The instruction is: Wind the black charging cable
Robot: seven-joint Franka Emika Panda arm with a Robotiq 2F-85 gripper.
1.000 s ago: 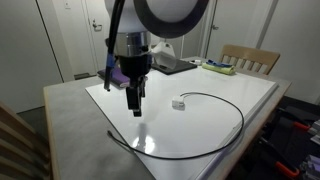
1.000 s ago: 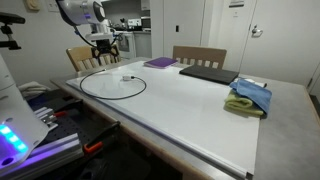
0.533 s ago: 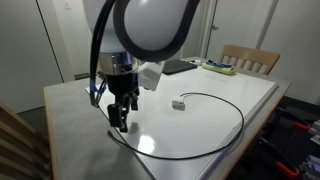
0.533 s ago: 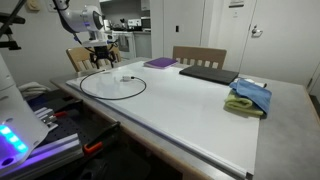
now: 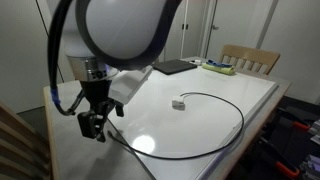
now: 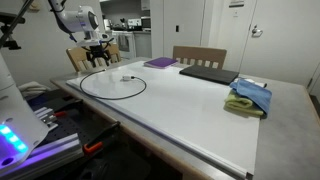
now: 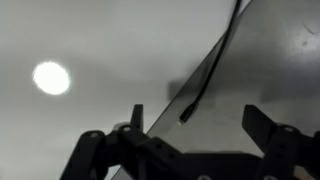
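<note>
The black charging cable (image 5: 238, 120) lies in a wide loop on the white table top, also seen in the exterior view from the far side (image 6: 112, 96). Its small white-grey plug block (image 5: 178, 103) sits inside the loop (image 6: 126, 77). The cable's free end (image 7: 186, 114) lies near the table edge. My gripper (image 5: 96, 126) hangs just above that free end, open and empty, with the tip between its two fingers in the wrist view (image 7: 182, 140). It also shows in the exterior view from the far side (image 6: 100, 60).
A purple notebook (image 6: 160, 63), a dark flat laptop (image 6: 207, 73) and blue and green cloths (image 6: 250, 97) lie further along the table. Wooden chairs (image 5: 250, 58) (image 6: 198, 55) stand at its side. The table's edge (image 5: 70, 135) is close to the gripper.
The arm has swung from near the loop's middle toward the table's corner and come lower, now over the cable's free end. The cable has not moved.
</note>
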